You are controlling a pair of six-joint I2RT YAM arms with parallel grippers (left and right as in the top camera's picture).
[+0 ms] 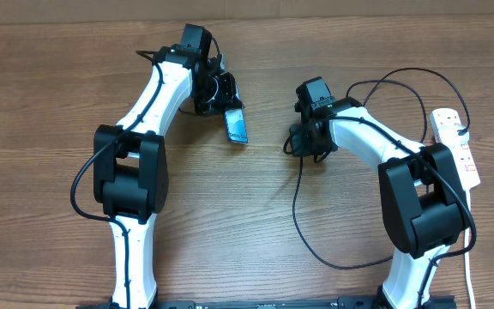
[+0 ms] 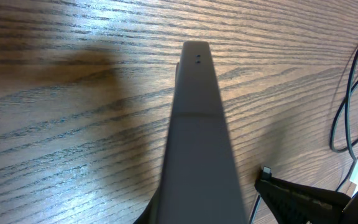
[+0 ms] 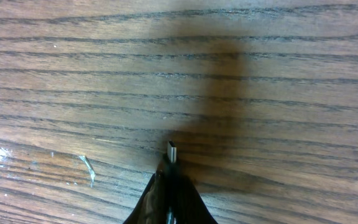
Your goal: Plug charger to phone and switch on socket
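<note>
Held apart: phone and charger.
The left gripper pinches the phone; the right gripper seemingly clamps the charger tip.

Between the phone and the right gripper lay a gap of bare wooden table, with nothing standing in it. Below the phone's lower end the table lay open toward the near edge, between the two arms. Up and left of the phone, the left gripper and its arm barred the way. Right of the phone, the charger cable hung from the right gripper toward the near edge and curled off under the right arm; another loop arched behind that arm. Farthest right of the phone, the power strip lined the table edge, its white cord trailing nearward.
</note>
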